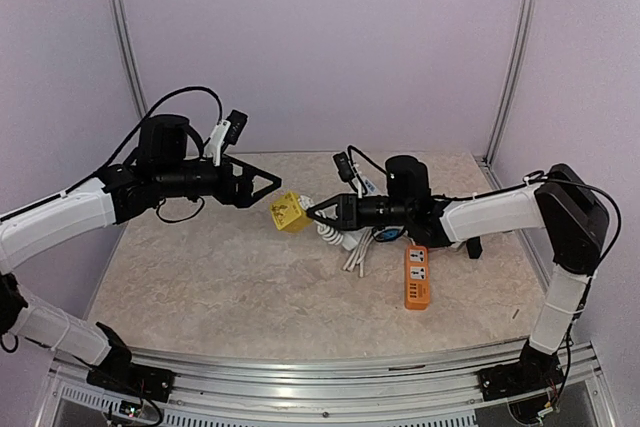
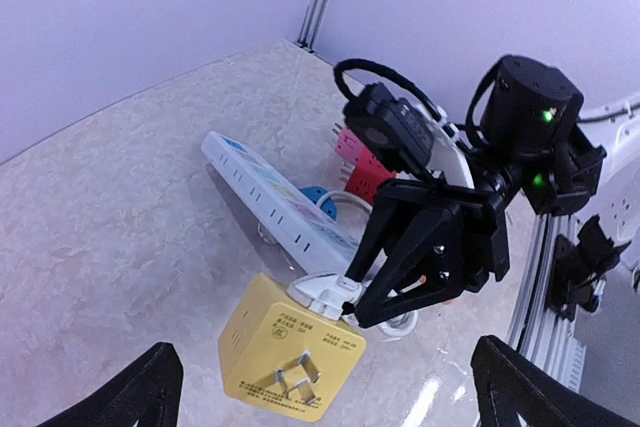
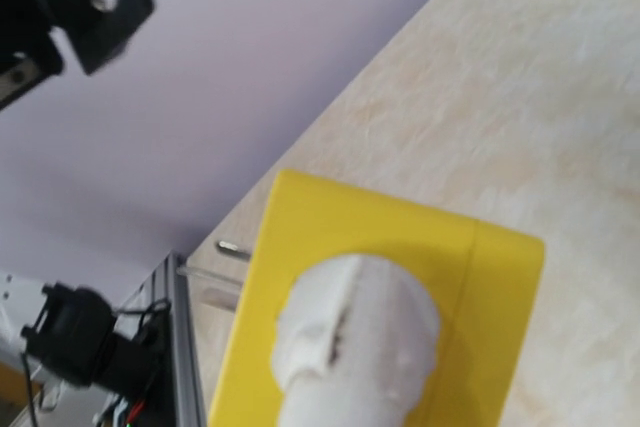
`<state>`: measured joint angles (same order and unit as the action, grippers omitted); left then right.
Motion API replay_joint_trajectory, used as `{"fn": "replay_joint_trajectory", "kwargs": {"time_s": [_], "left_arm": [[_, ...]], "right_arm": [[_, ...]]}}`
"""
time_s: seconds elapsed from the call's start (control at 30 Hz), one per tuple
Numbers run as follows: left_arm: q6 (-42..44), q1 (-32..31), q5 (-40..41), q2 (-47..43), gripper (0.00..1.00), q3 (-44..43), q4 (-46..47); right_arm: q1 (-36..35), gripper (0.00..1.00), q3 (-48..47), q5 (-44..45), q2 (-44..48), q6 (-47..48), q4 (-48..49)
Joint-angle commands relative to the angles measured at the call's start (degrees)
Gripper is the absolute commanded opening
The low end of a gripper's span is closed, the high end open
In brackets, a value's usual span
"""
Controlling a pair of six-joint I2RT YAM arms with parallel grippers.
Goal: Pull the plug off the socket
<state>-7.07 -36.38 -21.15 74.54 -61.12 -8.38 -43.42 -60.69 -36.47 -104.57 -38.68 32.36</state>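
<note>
From above, the yellow socket sits mid-table between my arms. My left gripper is spread wide just to its left, not touching. My right gripper is pressed together at its right side.

From the left wrist, those right tips pinch the white plug, which is seated in the socket.

From the right wrist, the plug looks fully in.

I judge its axis runs gripper to gripper, so the left gripper must clamp the socket first.

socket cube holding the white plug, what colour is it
Yellow. The socket cube shows best in left wrist view.
</note>
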Motion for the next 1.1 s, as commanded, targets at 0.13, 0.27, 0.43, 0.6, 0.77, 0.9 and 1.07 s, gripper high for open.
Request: {"fn": "replay_joint_trajectory", "kwargs": {"time_s": [0.13,0.27,0.43,0.6,0.77,0.9,1.07], "left_arm": [[-34.3,9.7,-13.5,-2.6,0.99,8.1,16.0],[-39.4,9.6,-15.6,0.0,0.99,7.7,17.1],[-42.6,9.0,-17.4,3.3,0.99,6.7,18.3],[-43.5,8.4,-16.3,8.0,0.99,5.7,16.6],[-41.6,7.7,-13.3,10.3,0.99,3.4,13.0],[-41.7,7.0,-13.9,12.5,0.99,2.1,13.7],[-41.7,6.6,-14.0,14.7,0.99,0.7,14.2]], "right_arm": [[-0.9,0.00,-0.1,11.7,6.4,5.9,2.1],[-2.2,0.00,-1.9,18.9,7.2,11.6,-3.7],[-4.1,0.00,-3.6,25.1,7.9,16.4,-7.6],[-5.2,0.00,-4.3,26.1,7.8,17.2,-7.9],[-6.1,0.00,-4.2,26.6,8.0,17.8,-8.1],[-6.6,0.00,-4.9,26.7,7.7,18.5,-8.8],[-7.4,0.00,-5.8,27.7,7.5,19.8,-10.3]]}}
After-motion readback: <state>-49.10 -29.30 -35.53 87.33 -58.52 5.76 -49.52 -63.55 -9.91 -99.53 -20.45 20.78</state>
